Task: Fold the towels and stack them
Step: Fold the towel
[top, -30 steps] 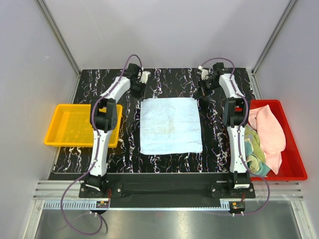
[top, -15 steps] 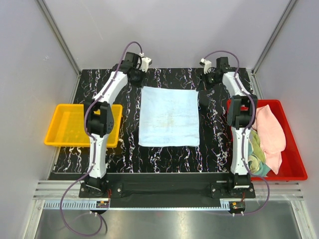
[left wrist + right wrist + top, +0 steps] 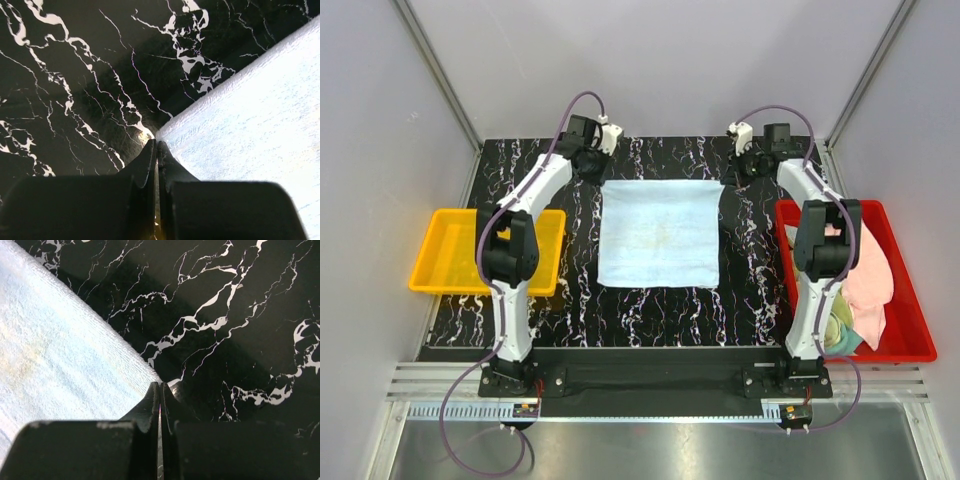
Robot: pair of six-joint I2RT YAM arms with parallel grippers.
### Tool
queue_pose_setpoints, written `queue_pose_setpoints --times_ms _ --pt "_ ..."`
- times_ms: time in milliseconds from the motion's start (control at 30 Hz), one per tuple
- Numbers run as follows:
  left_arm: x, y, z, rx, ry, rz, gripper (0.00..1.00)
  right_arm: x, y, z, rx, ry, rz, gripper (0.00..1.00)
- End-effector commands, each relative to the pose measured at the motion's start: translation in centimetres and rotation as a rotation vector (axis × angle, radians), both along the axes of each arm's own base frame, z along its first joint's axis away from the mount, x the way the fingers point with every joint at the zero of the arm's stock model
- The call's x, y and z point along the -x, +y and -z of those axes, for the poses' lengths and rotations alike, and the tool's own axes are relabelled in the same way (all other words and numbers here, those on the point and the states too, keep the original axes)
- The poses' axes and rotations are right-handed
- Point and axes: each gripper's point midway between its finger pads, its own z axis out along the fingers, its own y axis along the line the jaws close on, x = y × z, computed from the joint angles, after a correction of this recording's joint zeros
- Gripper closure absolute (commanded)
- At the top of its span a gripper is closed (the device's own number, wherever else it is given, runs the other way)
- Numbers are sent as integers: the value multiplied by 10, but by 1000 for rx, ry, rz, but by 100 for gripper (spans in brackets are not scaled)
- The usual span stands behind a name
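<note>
A light blue towel (image 3: 660,232) lies partly on the black marbled table (image 3: 750,290), with its far edge held up. My left gripper (image 3: 597,172) is shut on its far left corner, and in the left wrist view the gripper (image 3: 157,143) pinches the tip of the towel (image 3: 250,115). My right gripper (image 3: 733,174) is shut on the far right corner, and in the right wrist view the gripper (image 3: 160,385) meets the towel (image 3: 55,350) at its edge. More towels, one pink (image 3: 872,280) and one yellow-green (image 3: 836,327), lie crumpled in the red tray (image 3: 910,345).
A yellow tray (image 3: 460,250) sits at the table's left edge, under the left arm's elbow. The red tray stands at the right edge, beside the right arm. Grey walls enclose the table at the back and sides.
Both arms have lifted the towel's far edge and spread slightly apart. The blue towel slid away from the bases. The grips have not changed.
</note>
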Motion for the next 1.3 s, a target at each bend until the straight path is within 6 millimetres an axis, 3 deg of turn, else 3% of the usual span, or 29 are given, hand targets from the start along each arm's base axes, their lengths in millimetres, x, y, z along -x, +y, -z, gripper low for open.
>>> queue_pose_setpoints --times_ms 0,33,67,133,167,233,300,333,400,433,467,533,567,600,633,667,833,933,1167,1267 --pt "-5 6 -56 15 -167 -21 100 1 -6 -50 44 -203 -6 100" --pt "-2 7 -63 19 -183 -21 100 9 -3 -66 50 -256 -37 100" --pt "1 8 -60 19 -174 -25 100 25 0 -53 45 -237 -76 100" --pt "14 9 -58 28 -154 -23 100 42 6 -69 25 -282 -112 100" --pt "19 10 -55 34 -142 -25 100 54 9 -61 15 -258 -121 100" --pt "36 9 -54 47 -128 -16 100 69 14 -73 -1 -271 -127 100" --pt "47 10 -54 55 -124 -20 100 86 17 -62 5 -230 -133 100" --pt "55 10 -61 70 -134 -18 100 94 19 -69 7 -240 -133 100" --pt "72 10 -49 81 -94 -17 100 111 20 -58 12 -204 -127 100" --pt "80 10 -53 93 -94 -20 100 119 23 -63 8 -206 -126 100" --pt "90 10 -41 88 -62 -20 100 130 25 -53 8 -174 -124 100" --pt "102 9 -41 104 -57 -25 100 149 31 -46 -1 -138 -106 100" --pt "112 10 -29 102 -28 -26 100 155 33 -46 -7 -131 -99 100" --pt "116 9 -34 115 -42 -22 100 160 35 -51 -8 -145 -93 100" --pt "122 6 -30 122 -30 -25 100 171 38 -39 -9 -111 -86 100" --pt "131 7 -20 116 -9 -25 100 172 38 -38 -1 -127 -78 100" --pt "152 -3 -8 131 30 -16 100 194 47 -18 0 -72 -69 100" --pt "164 -6 -3 133 48 -6 100 202 44 -18 6 -65 -51 100" --pt "173 -1 -22 130 7 -17 100 207 38 -26 16 -72 -16 100" --pt "179 3 -21 115 17 -21 100 212 37 -27 12 -61 -8 100"
